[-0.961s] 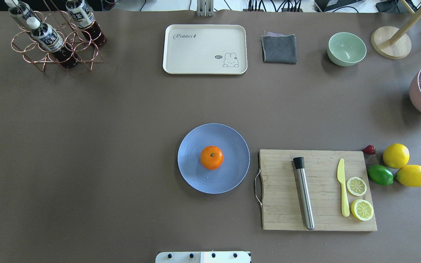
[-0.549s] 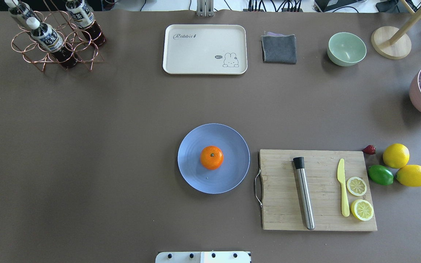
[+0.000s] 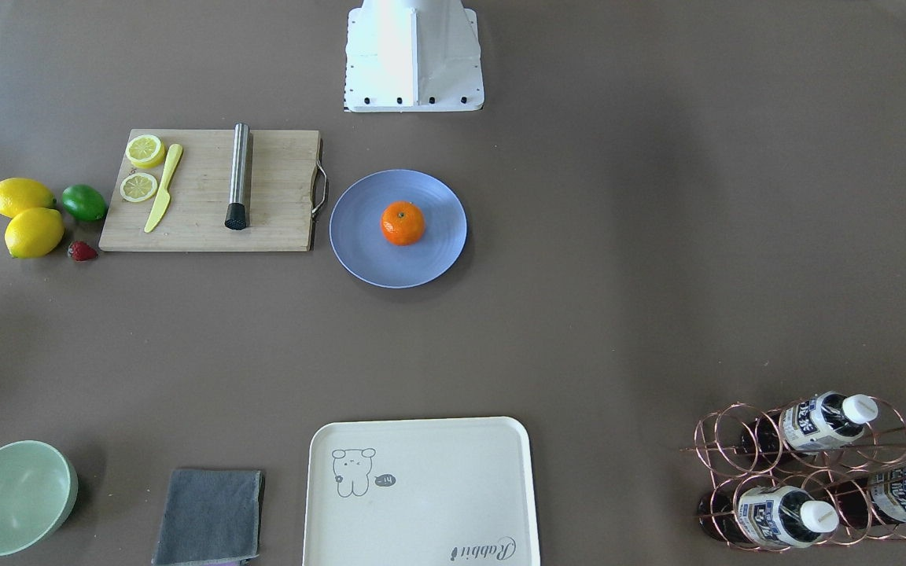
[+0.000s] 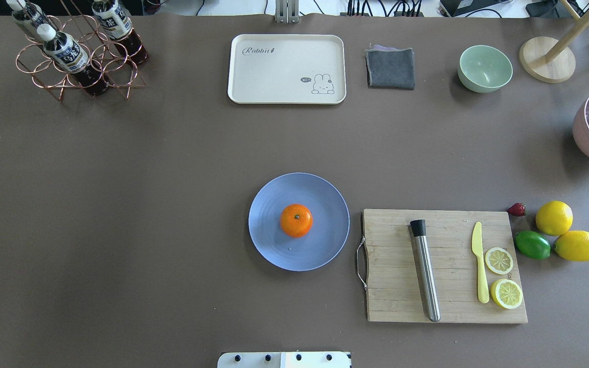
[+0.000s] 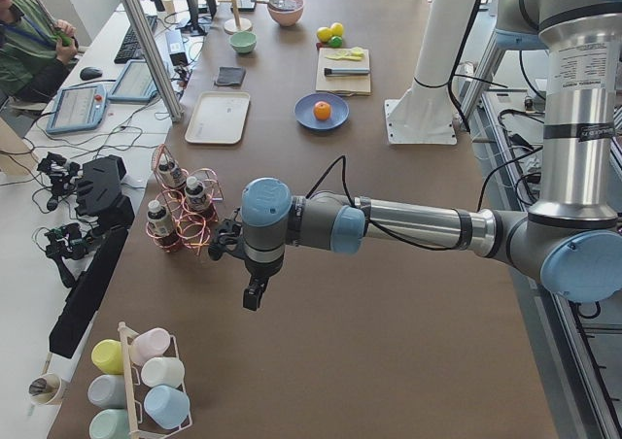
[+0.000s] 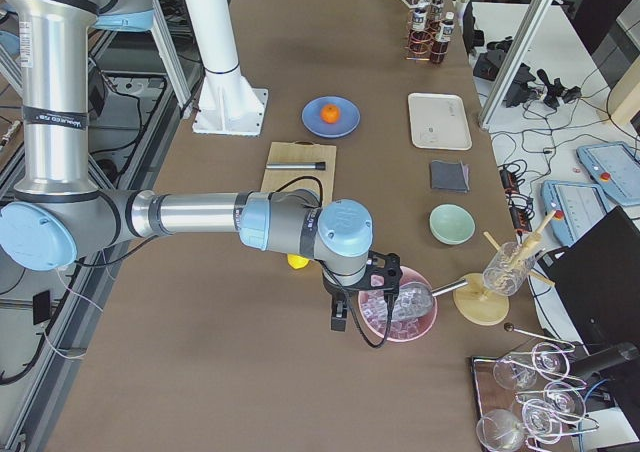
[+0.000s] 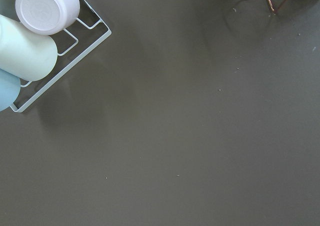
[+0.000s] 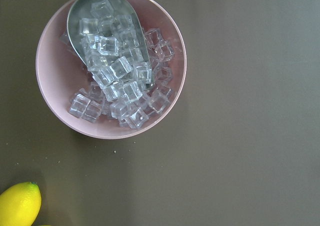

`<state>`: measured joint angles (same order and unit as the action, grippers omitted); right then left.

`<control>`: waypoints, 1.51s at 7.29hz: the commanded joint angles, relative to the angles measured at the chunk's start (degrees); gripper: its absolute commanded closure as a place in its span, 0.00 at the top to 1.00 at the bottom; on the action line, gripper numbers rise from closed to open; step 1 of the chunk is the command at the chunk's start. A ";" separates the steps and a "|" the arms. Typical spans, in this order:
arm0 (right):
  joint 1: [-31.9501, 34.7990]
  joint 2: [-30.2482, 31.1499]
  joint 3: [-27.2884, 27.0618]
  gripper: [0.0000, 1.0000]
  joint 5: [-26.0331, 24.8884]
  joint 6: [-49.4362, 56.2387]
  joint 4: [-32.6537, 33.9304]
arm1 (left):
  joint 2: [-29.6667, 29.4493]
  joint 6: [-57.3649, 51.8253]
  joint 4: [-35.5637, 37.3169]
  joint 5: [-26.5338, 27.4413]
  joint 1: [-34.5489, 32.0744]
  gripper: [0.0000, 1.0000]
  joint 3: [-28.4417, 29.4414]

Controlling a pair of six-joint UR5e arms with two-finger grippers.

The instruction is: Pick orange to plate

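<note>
The orange (image 4: 296,220) sits stem-up in the middle of the blue-lavender plate (image 4: 320,248), near the table's centre; nothing touches it. The front view shows the same orange (image 3: 403,222) on the plate (image 3: 362,245). No arm appears in the overhead or front view. My left gripper (image 5: 255,293) hangs over bare table at the left end, beside the bottle rack, far from the plate (image 5: 303,119). Far from the plate (image 6: 310,106), my right gripper (image 6: 338,317) hovers at the right end by the pink ice bowl. I cannot tell whether either one is open or shut.
A cutting board (image 4: 391,286) with a steel muddler (image 4: 425,276), yellow knife and lemon slices lies right of the plate. Lemons (image 4: 554,217), a lime and a strawberry lie beyond. Cream tray (image 4: 274,76), grey cloth, green bowl (image 4: 484,68), bottle rack (image 4: 77,56) line the far edge. Pink ice bowl (image 8: 55,86) and cup rack (image 7: 65,46) show at the wrists.
</note>
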<state>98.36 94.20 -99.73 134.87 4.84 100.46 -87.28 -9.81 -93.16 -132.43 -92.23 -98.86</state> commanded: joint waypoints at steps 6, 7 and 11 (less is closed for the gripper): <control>-0.01 0.02 0.07 1.00 0.92 0.00 0.00 | -0.78 -0.03 0.00 0.24 -0.06 0.98 0.34; -0.01 0.10 -0.37 1.00 0.92 0.00 0.00 | -0.87 -0.03 0.00 0.24 -0.06 0.98 0.51; -0.01 -0.07 -0.20 1.00 1.01 -0.09 0.00 | -1.04 -0.03 0.00 0.33 -0.15 0.98 0.43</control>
<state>98.35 94.16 -99.93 135.85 4.78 100.46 -88.25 -9.84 -93.16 -132.11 -92.31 -98.40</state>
